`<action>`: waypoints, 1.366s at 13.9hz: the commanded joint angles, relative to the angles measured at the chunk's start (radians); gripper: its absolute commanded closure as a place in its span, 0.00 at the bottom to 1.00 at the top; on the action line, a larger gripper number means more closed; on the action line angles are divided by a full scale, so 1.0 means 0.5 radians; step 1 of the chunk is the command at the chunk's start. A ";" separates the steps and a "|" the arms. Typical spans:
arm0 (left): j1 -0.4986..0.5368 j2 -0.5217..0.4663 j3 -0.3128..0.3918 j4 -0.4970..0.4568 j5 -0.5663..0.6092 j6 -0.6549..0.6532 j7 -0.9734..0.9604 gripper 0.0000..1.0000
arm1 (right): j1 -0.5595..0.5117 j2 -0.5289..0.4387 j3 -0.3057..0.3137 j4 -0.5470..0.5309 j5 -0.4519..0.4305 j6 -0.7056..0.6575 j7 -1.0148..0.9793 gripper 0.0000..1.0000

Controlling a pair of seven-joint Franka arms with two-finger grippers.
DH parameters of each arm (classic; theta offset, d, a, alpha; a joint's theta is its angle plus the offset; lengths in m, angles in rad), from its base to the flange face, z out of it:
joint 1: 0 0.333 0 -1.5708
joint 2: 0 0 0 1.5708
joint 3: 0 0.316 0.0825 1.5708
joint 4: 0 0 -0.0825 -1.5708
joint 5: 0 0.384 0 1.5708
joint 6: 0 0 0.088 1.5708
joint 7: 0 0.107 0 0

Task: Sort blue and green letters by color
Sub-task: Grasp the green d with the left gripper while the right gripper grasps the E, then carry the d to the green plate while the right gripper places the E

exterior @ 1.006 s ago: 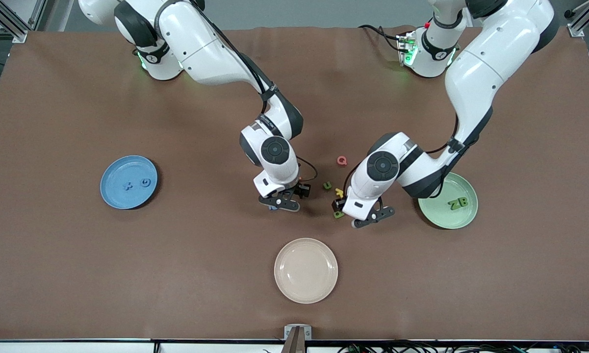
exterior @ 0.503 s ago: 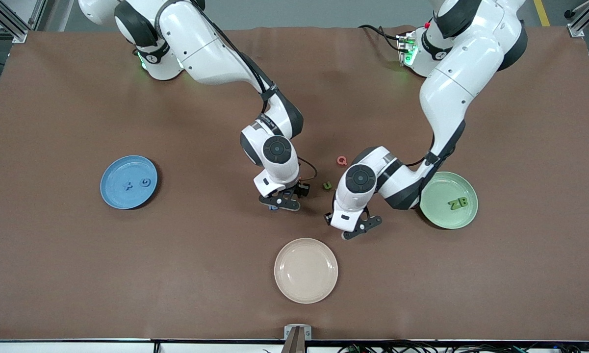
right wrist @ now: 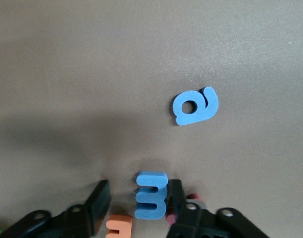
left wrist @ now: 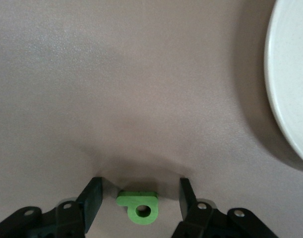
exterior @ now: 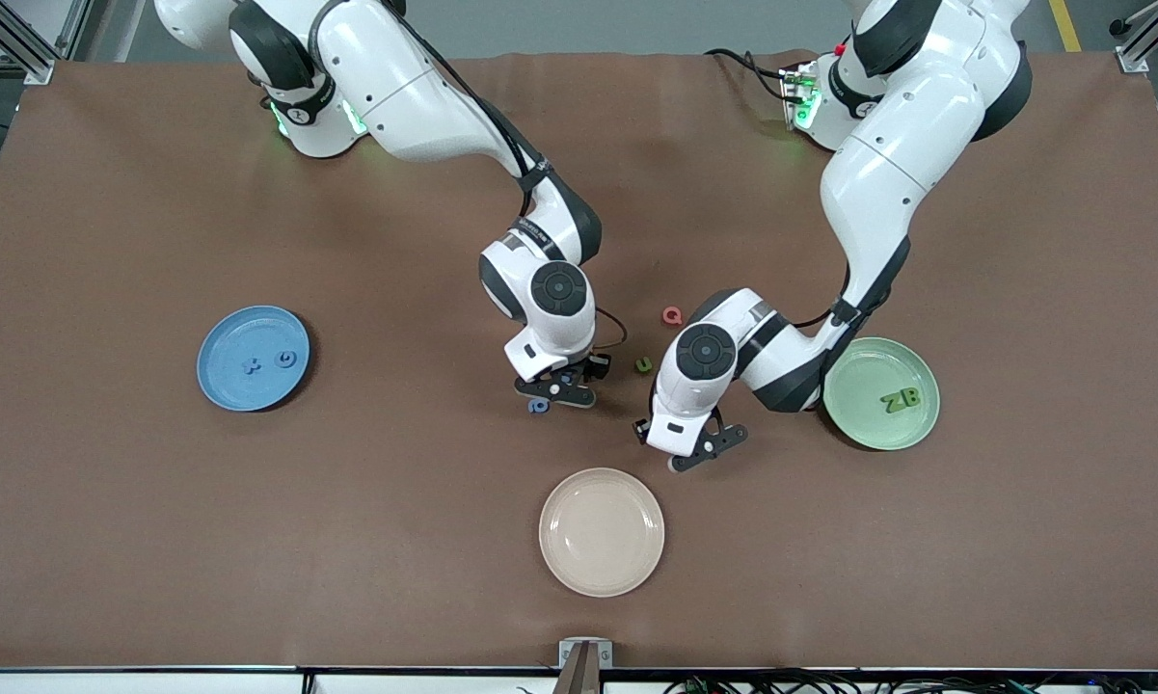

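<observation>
My left gripper (left wrist: 139, 196) is low over the table and open, with a green letter p (left wrist: 139, 207) lying flat between its fingers (left wrist: 91, 198), a gap on each side. In the front view the left gripper (exterior: 702, 449) hides that p. My right gripper (right wrist: 137, 192) is open around a blue letter m (right wrist: 151, 195), which leans against one finger (right wrist: 175, 194) with a gap to the other. A blue letter a (right wrist: 195, 106) lies just nearer the camera, and shows beside the right gripper (exterior: 554, 390) as the blue a (exterior: 538, 406). A green u (exterior: 643, 364) lies between the arms.
A blue plate (exterior: 222, 381) holds two blue letters. A green plate (exterior: 863, 429) holds two green letters. A beige plate (exterior: 602, 569) sits nearest the camera, its rim (left wrist: 290, 99) close to the left gripper. A red Q (exterior: 672, 315) and an orange letter (right wrist: 119, 225) lie near the grippers.
The left arm has swung toward the right arm's end and settled over the green p. The right gripper's fingers have narrowed around the blue m, and the blue a now shows.
</observation>
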 commanded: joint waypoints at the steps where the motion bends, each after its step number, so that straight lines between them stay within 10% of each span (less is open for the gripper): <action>1: -0.034 0.035 0.015 0.025 -0.045 0.023 -0.020 0.39 | 0.031 0.043 -0.012 0.009 -0.031 -0.034 0.060 0.74; 3: -0.031 0.029 0.015 0.004 -0.058 0.004 -0.014 0.49 | 0.031 0.043 -0.012 0.009 -0.028 -0.031 0.097 0.99; 10: -0.025 0.020 0.018 -0.002 -0.036 0.001 0.035 0.97 | -0.125 -0.088 -0.009 0.027 -0.022 -0.331 0.021 1.00; 14: 0.009 0.001 0.015 0.010 -0.036 -0.054 0.124 0.99 | -0.361 -0.318 -0.009 -0.006 -0.007 -0.806 -0.426 1.00; 19: 0.063 -0.097 0.015 0.019 -0.052 -0.180 0.246 0.99 | -0.744 -0.769 -0.015 -0.576 -0.156 -0.777 -1.181 1.00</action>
